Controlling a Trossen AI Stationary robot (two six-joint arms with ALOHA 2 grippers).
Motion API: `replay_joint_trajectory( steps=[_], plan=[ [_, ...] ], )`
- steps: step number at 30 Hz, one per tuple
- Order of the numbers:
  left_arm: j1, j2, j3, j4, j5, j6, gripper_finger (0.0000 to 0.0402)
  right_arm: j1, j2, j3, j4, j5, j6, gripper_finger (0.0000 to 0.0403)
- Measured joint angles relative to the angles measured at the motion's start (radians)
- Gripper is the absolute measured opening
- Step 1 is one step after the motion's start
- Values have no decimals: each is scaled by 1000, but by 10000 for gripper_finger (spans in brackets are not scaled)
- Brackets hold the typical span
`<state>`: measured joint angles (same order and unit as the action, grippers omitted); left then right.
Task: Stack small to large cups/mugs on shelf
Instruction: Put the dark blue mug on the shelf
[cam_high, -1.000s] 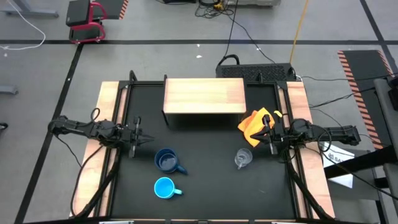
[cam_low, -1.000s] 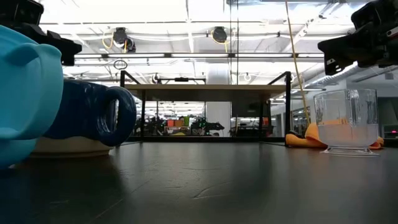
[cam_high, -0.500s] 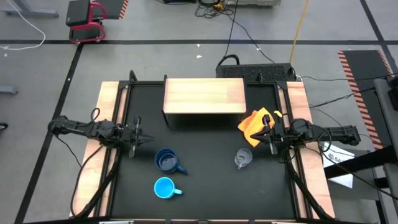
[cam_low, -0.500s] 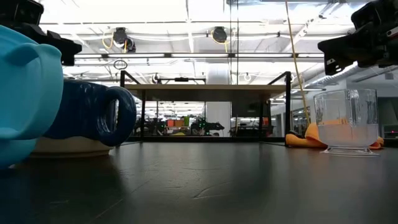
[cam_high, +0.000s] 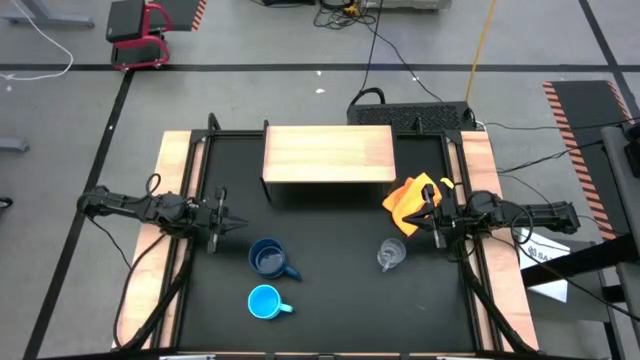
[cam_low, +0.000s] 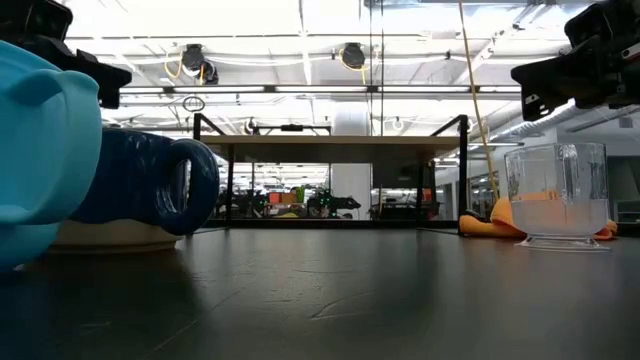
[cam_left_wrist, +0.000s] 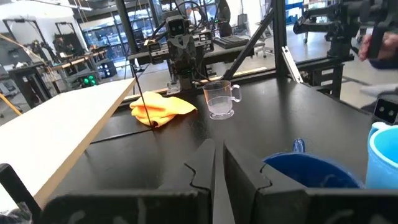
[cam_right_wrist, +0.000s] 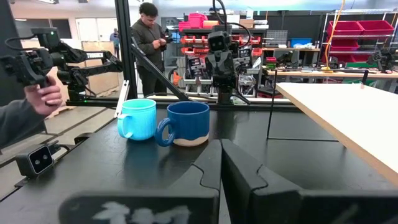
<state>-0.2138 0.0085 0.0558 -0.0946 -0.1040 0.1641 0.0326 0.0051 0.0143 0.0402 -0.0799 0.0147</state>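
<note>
The shelf (cam_high: 328, 153), a light wood board on dark sides, stands at the table's far middle. The navy mug (cam_high: 268, 258) stands upright on its base left of centre, and the light blue mug (cam_high: 264, 301) stands nearer the front edge. Right of centre stands the clear glass cup (cam_high: 390, 254), also upright. My left gripper (cam_high: 238, 221) hovers shut and level at the table's left edge, above and left of the navy mug (cam_left_wrist: 311, 171). At the right edge my right gripper (cam_high: 416, 222) hovers shut, just beyond the glass cup. Neither holds anything.
An orange cloth (cam_high: 412, 200) lies crumpled between the shelf's right end and my right gripper. Pale wooden planks (cam_high: 175, 180) line both table sides. Bare black tabletop (cam_high: 330, 240) lies between the mugs and the glass. A person (cam_right_wrist: 148, 37) stands beyond the table, and a sleeve and hand (cam_right_wrist: 31, 102) show nearby.
</note>
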Motion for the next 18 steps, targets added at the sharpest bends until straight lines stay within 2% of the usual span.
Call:
replay_joint_trajectory(
  steps=[9,18],
  plan=[
    [0,0,-1,102,1,-70,35,0,0,0,0,0,0,0],
    [0,0,-1,122,1,-138,35,0,0,0,0,0,0,0]
  ],
)
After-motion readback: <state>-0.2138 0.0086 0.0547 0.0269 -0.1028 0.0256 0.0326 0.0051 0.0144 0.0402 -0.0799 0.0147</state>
